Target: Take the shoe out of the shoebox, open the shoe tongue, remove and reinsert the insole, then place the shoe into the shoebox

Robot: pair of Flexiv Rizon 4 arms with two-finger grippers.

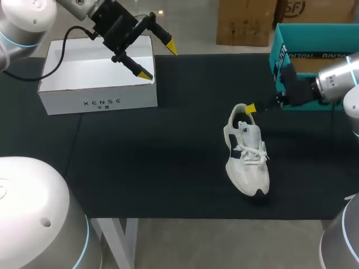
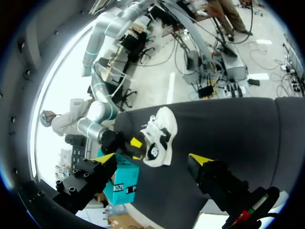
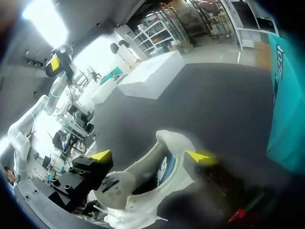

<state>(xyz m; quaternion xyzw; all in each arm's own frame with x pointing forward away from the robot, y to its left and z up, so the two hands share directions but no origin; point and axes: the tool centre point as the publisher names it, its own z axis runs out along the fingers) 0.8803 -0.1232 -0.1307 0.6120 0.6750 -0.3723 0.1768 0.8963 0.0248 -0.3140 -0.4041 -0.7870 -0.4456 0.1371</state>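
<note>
The white shoe [image 1: 247, 154] lies on the black table [image 1: 157, 168] right of centre, heel between the spread fingers of your right gripper [image 3: 148, 156] beside the teal shoebox [image 1: 279, 53], while your left gripper [image 1: 159, 61] hangs open above the white box [image 1: 101, 102], upper left.

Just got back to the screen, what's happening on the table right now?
The white lace-up sneaker sits on the black table mat, outside the teal cardboard shoebox. The right tool is open at the sneaker's heel opening, straddling the collar. The left tool hangs open above the white cardboard box, holding nothing.
</note>
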